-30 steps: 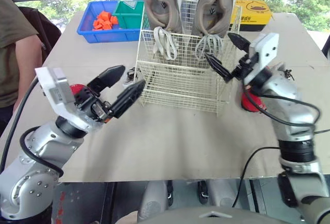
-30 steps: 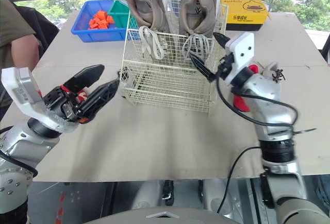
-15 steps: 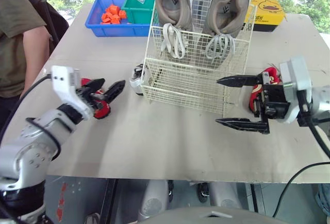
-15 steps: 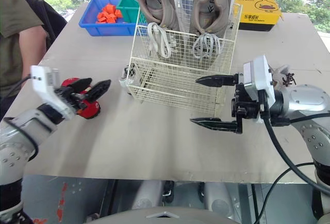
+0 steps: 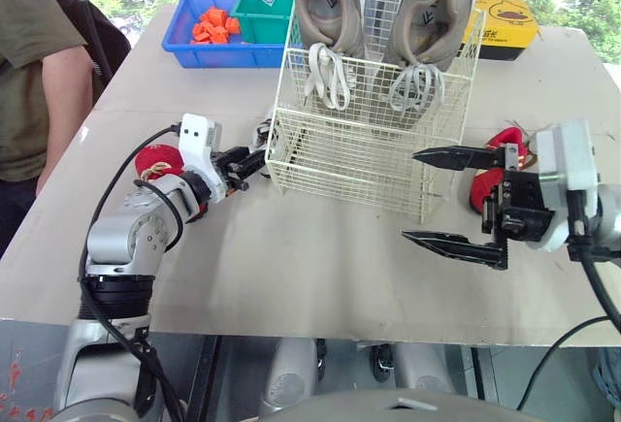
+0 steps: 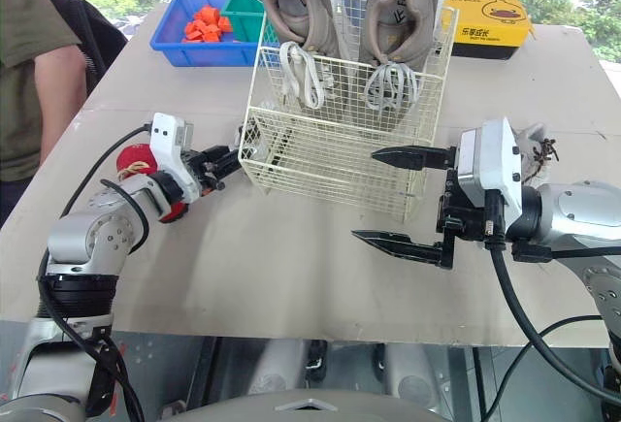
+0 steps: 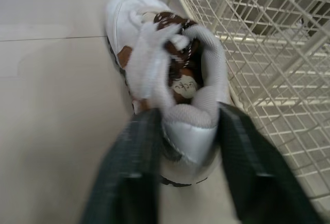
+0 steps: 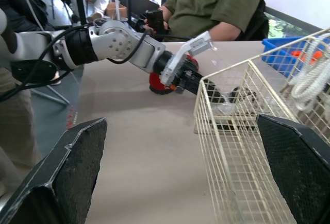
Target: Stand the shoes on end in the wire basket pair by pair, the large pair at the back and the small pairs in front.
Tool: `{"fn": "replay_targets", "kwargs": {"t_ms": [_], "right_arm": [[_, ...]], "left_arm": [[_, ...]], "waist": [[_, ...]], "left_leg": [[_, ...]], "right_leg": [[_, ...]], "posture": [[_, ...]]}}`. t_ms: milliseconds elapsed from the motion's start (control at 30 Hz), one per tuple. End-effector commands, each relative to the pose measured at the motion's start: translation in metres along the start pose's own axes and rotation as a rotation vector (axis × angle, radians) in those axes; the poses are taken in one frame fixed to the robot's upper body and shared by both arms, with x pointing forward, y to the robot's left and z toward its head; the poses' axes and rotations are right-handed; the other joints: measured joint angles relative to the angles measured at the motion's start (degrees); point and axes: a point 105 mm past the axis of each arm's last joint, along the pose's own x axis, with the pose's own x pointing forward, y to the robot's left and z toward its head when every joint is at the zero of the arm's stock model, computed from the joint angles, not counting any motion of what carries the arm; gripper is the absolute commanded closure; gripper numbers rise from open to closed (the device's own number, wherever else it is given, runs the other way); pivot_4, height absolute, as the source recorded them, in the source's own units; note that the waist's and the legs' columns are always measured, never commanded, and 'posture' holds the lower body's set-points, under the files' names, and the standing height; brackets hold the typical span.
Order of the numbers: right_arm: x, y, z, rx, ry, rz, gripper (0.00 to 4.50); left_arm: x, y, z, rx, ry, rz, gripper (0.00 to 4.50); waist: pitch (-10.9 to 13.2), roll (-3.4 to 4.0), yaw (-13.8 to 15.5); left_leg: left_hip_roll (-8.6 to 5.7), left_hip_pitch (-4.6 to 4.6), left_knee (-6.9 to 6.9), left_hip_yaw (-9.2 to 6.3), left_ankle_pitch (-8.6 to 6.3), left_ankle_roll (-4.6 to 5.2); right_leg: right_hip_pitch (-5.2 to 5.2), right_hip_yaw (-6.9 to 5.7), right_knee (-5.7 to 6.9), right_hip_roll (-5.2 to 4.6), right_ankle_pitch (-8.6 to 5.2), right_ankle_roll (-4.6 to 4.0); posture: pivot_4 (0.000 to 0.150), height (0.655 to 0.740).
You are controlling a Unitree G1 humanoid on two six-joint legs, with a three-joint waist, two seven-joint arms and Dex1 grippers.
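From the head cameras, the left gripper (image 5: 250, 162) sits at the near left corner of the wire basket (image 5: 374, 150), and the small white shoe (image 5: 262, 134) just beyond its fingertips is mostly hidden by them. The right gripper (image 5: 411, 196) hangs wide open before the basket's other front corner, with a red shoe (image 5: 490, 165) half hidden behind it. The large grey pair (image 5: 330, 5) stands on end at the back, its tops cut off. The left wrist camera shows the fingers (image 7: 129, 177) parted, one on each side of the shoe's heel and close against it. Between the right wrist camera's spread fingers (image 8: 62, 177), that shoe is a blur behind wire.
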Motion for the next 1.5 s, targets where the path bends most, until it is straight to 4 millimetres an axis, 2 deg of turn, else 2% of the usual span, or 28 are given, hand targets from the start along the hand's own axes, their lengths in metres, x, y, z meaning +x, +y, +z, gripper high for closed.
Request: {"fn": "replay_targets", "kwargs": {"t_ms": [33,100,167,233,333,367,467,533,633,800,933,1033,1200,1367,1467,1500], "right_arm": [[-0.003,0.000,0.008,-0.046,-0.016,-0.023,0.00],[-0.003,-0.002,0.006,-0.050,-0.013,-0.029,0.00],[-0.001,-0.006,0.008,-0.070,-0.026,-0.041,0.00],[0.003,-0.013,0.012,-0.112,-0.048,-0.068,0.00],[0.010,-0.020,0.024,-0.155,-0.098,-0.075,0.00],[0.013,-0.023,0.029,-0.178,-0.118,-0.080,0.00],[0.021,-0.034,0.045,-0.253,-0.152,-0.110,0.00],[0.026,-0.039,0.059,-0.313,-0.148,-0.088,0.00],[0.027,-0.052,0.082,-0.389,-0.115,-0.004,0.00],[0.022,-0.069,0.109,-0.479,-0.011,0.141,0.00],[0.035,-0.076,0.120,-0.448,0.076,0.223,0.00],[0.052,-0.078,0.111,-0.429,0.182,0.289,0.00],[0.079,-0.075,0.089,-0.322,0.351,0.395,0.00],[0.094,-0.077,0.056,-0.226,0.506,0.489,0.00],[0.101,-0.084,0.039,-0.196,0.574,0.495,0.00],[0.101,-0.087,0.035,-0.194,0.587,0.484,0.51]], "left_arm": [[-0.001,-0.005,0.001,0.004,-0.012,-0.037,4.28],[-0.005,-0.004,0.002,0.013,-0.024,-0.032,4.42],[-0.011,-0.002,0.016,0.016,-0.111,0.000,4.42],[-0.024,0.001,0.051,0.029,-0.314,0.067,4.42],[-0.059,0.008,0.102,0.082,-0.604,0.250,4.42],[-0.068,0.007,0.113,0.112,-0.660,0.291,4.42],[-0.088,-0.015,0.137,0.266,-0.757,0.259,4.42],[-0.098,-0.041,0.146,0.453,-0.760,0.146,4.42],[-0.111,-0.066,0.147,0.643,-0.668,-0.056,4.42],[-0.122,-0.088,0.145,0.771,-0.467,-0.354,4.42],[-0.119,-0.100,0.123,0.852,-0.269,-0.546,4.42],[-0.110,-0.105,0.108,0.954,-0.180,-0.659,4.42],[-0.089,-0.101,0.095,1.117,-0.120,-0.770,4.42],[-0.073,-0.102,0.098,1.255,-0.155,-0.835,4.42],[-0.069,-0.105,0.102,1.314,-0.188,-0.858,4.42],[-0.068,-0.105,0.102,1.334,-0.192,-0.865,4.42]], "waist": [[0.00,0.00,-0.01],[0.00,0.00,-0.01],[0.00,0.00,-0.06],[0.02,-0.03,-0.24],[0.15,-0.27,-0.20],[0.16,-0.31,-0.23],[0.15,-0.29,-0.24],[0.14,-0.27,-0.15],[0.19,-0.22,-0.12],[0.27,-0.09,-0.18],[0.37,0.13,-0.75],[0.37,0.14,-1.13],[0.38,0.15,-1.40],[0.37,0.13,-1.38],[0.37,0.13,-1.37],[0.37,0.13,-1.38]], "left_leg": [[0.00,0.00,0.01,0.00,0.00,0.00],[0.00,0.00,0.01,0.00,0.00,0.00],[0.00,0.00,0.01,0.01,0.00,0.00],[0.00,-0.01,0.00,0.04,0.00,-0.01],[0.03,-0.07,0.04,-0.06,0.14,-0.24],[0.04,-0.09,0.05,-0.10,0.15,-0.25],[0.06,-0.07,0.07,-0.09,0.17,-0.30],[0.03,-0.05,0.07,-0.06,0.18,-0.30],[0.01,-0.05,0.14,0.01,0.18,-0.31],[0.03,-0.07,0.26,-0.01,0.04,-0.07],[0.04,-0.06,0.28,0.08,0.02,-0.05],[0.06,-0.06,0.25,0.06,0.03,-0.05],[0.05,-0.14,0.45,0.27,0.02,-0.04],[0.12,-0.90,0.97,0.26,0.02,-0.03],[0.12,-1.00,1.05,0.29,0.03,-0.03],[0.12,-1.01,1.05,0.29,0.03,-0.05]], "right_leg": [[0.00,0.00,0.01,0.00,0.00,0.00],[0.00,0.00,0.01,0.01,0.00,0.01],[0.00,0.01,0.01,0.01,0.00,0.02],[-0.01,0.04,0.00,0.00,0.01,0.03],[-0.01,-0.04,0.01,0.02,0.02,0.03],[-0.01,-0.06,0.02,0.04,0.02,0.03],[-0.01,-0.04,0.08,0.07,0.03,0.02],[0.00,-0.04,0.10,0.06,0.03,0.02],[-0.02,-0.07,0.13,0.05,0.02,0.01],[-0.01,-0.30,0.10,0.06,-0.11,-0.20],[-0.07,-0.22,0.18,0.09,-0.10,-0.19],[-0.08,-0.25,0.23,0.15,-0.03,-0.08],[-0.37,-0.06,0.72,0.44,-0.01,-0.04],[-0.98,-0.06,1.08,0.54,0.02,-0.01],[-1.04,-0.03,1.09,0.55,0.03,0.01],[-1.05,-0.04,1.08,0.55,0.03,0.01]], "posture": [[0.150,0.7400],[0.150,0.7400],[0.150,0.7400],[0.150,0.7400],[0.150,0.7400],[0.150,0.7400],[0.150,0.7400],[0.150,0.7400],[0.150,0.7400],[0.150,0.7400],[0.150,0.7400],[0.150,0.7400],[0.150,0.7400],[0.150,0.7400],[0.150,0.7400],[0.150,0.7400]]}}
